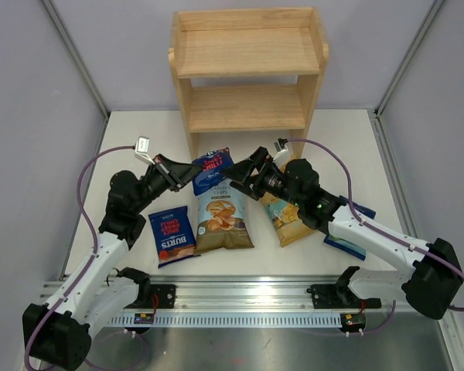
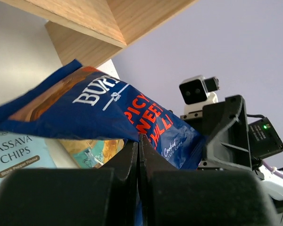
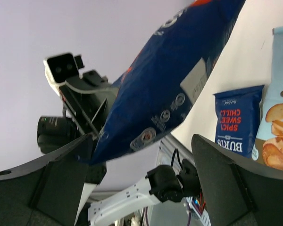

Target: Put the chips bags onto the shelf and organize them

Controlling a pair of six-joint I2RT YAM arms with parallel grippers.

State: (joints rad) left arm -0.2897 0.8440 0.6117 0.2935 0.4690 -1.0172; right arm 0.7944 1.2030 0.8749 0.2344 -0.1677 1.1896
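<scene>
At the left, a small Burts bag lay flat on the table, waiting its turn. Your left gripper was pressed together on the edge of the lifted Burts bag, holding it off the table just in front of the shelf. I judged this was so the other arm could take or steady it. Below it lay the Cassava bag. Your right gripper stood spread, one finger either side of the lifted bag, not closed on it. Under that arm lay the yellow bag and a dark blue bag. Both tiers of the shelf held nothing.
</scene>
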